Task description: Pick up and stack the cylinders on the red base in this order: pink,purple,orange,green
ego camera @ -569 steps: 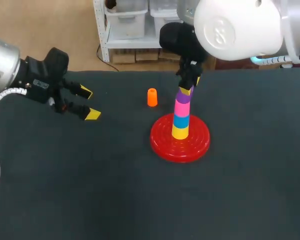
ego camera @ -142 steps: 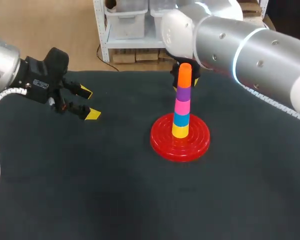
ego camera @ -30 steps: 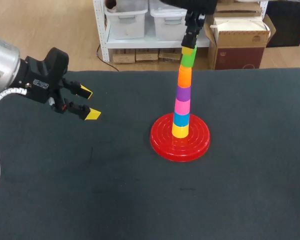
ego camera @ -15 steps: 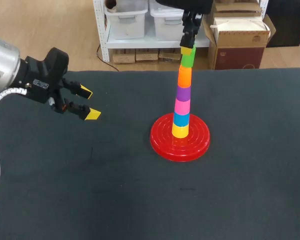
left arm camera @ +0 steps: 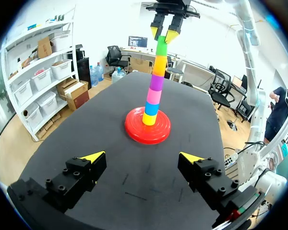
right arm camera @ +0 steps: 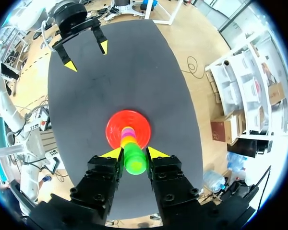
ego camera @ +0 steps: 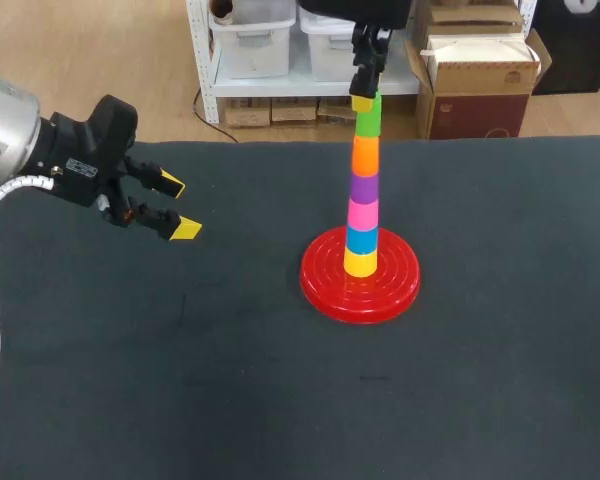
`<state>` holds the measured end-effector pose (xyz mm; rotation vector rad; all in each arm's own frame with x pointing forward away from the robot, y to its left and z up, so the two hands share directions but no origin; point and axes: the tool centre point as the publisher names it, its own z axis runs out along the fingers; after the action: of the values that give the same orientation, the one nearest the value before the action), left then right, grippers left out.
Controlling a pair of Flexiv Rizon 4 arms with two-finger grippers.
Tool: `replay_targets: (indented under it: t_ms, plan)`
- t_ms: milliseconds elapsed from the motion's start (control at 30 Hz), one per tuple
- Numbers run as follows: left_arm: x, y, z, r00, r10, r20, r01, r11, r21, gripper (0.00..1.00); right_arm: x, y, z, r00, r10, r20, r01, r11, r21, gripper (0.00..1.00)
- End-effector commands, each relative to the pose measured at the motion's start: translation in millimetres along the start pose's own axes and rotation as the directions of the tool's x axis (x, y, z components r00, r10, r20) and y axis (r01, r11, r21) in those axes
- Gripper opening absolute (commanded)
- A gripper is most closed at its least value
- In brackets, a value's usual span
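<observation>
Base (ego camera: 325,288) near table (ego camera: 280,400) centre. Stack on it, bottom up: yellow (ego camera: 359,263), blue (ego camera: 360,240), pink (ego camera: 362,213), purple (ego camera: 364,187), orange (ego camera: 365,155), green (ego camera: 368,116). Right gripper (right arm camera: 134,153) from above, clamped on green's top. Left gripper (ego camera: 178,207) spread wide, empty, at base's 9 o'clock, well apart.

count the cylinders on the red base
6, all stacked on the red base: yellow lowest, then blue, pink, purple, orange, green on top at the right gripper. None hidden.
</observation>
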<state>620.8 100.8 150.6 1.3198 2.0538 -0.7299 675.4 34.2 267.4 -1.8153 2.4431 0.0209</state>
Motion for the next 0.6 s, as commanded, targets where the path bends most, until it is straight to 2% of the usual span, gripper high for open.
replay_targets:
  t_ms: [33, 233, 400, 600]
  plan:
    - [0.5, 0.6, 0.9, 1.000, 0.001, 0.000, -0.001, 1.000, 0.000, 1.00, -0.5, 4.3, 3.2, 1.000, -0.012, 0.001, 0.012, 1.000, -0.007, 0.00]
    - [0.5, 0.6, 0.9, 1.000, 0.001, 0.000, -0.001, 1.000, 0.000, 1.00, 9.6, 12.7, 1.8, 1.000, -0.006, 0.006, 0.006, 1.000, -0.017, 0.00]
    - [0.5, 0.6, 0.9, 1.000, 0.001, 0.000, -0.001, 1.000, 0.000, 1.00, 18.4, 12.0, 12.8, 1.000, 0.031, -0.006, -0.031, 0.999, -0.037, 0.00]
    - [0.5, 0.6, 0.9, 1.000, 0.001, 0.000, -0.001, 1.000, 0.000, 1.00, 18.9, 9.9, 22.7, 0.999, 0.050, -0.015, -0.051, 0.998, -0.044, 0.00]
